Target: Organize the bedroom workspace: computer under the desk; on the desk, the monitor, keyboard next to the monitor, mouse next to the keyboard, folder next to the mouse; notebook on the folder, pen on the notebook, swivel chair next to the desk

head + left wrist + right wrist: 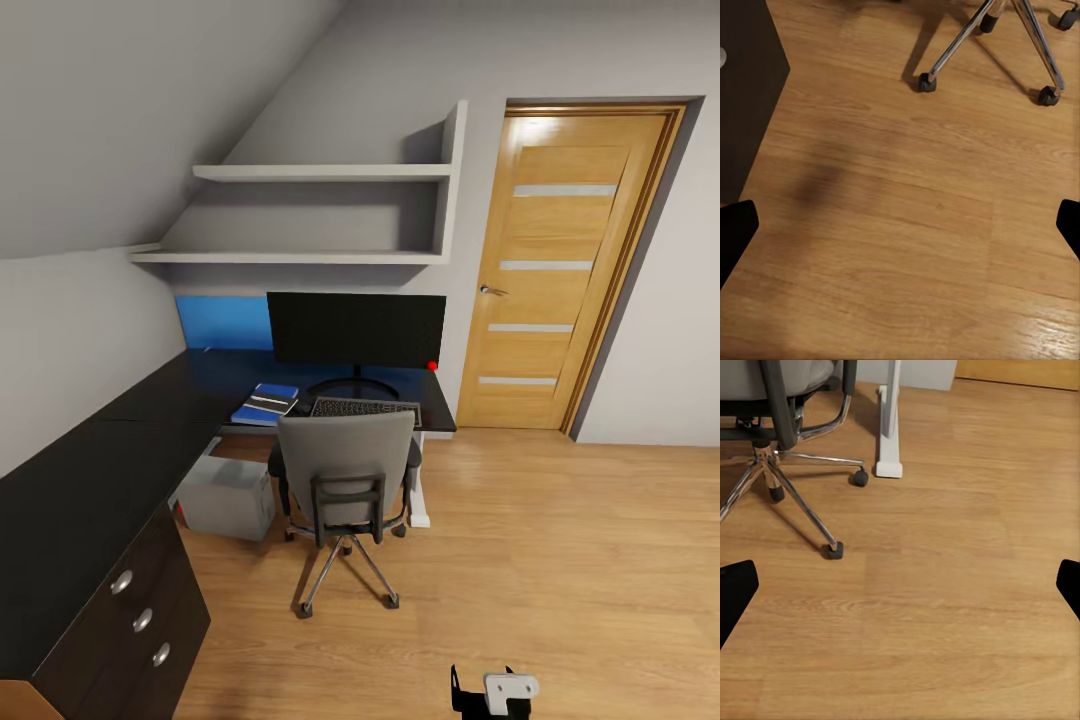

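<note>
Standing back from worktop (90, 480); both my claws spread wide, holding nothing: left claw (900, 225) over bare floor, right claw (900, 585) likewise. Swivel chair (345, 480) tucked close against worktop, in front of keyboard (362, 408); monitor (356, 328) behind it. Blue folder (262, 412) lies on worktop beside keyboard, dark notebook (270, 402) stacked on it; pen, mouse too small to tell. Computer (228, 497) under worktop. Chair likely rolls easily; push by backrest. White pedestal leg (890, 427) near casters.
</note>
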You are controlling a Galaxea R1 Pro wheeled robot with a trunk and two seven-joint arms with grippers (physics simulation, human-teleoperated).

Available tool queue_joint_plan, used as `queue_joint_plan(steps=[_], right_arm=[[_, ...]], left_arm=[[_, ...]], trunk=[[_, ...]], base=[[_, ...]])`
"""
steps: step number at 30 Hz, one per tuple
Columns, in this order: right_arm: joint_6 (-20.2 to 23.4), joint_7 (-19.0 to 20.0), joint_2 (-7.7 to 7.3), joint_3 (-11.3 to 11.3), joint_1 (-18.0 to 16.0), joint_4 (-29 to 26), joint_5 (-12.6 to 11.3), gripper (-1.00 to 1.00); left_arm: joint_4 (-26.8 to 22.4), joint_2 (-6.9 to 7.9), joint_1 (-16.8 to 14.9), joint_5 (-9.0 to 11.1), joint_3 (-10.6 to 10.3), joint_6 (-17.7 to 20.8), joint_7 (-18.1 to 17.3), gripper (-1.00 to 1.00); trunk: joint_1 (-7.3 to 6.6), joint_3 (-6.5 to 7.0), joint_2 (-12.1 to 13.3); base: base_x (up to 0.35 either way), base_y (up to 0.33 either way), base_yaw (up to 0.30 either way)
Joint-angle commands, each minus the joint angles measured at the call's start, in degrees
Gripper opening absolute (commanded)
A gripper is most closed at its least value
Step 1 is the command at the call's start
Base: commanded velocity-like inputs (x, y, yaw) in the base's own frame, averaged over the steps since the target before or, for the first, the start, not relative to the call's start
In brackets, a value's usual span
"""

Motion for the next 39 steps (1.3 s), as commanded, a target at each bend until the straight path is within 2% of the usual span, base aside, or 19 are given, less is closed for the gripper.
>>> queue_joint_plan(steps=[1,39], right_arm=[[-0.14,-0.35,0.04,0.49,-0.06,0.12,-0.17,1.00],[-0.14,-0.36,0.03,0.49,-0.06,0.12,-0.17,1.00]], left_arm=[[0.07,-0.01,-0.05,0.62,0.04,-0.11,-0.56,1.00],[0.07,-0.09,-0.06,0.62,0.04,-0.12,-0.59,1.00]], trunk=[[0.01,-0.08,-0.06],[0.01,-0.08,-0.06]], base=[[0.000,0.000,0.000],[0.000,0.000,0.000]])
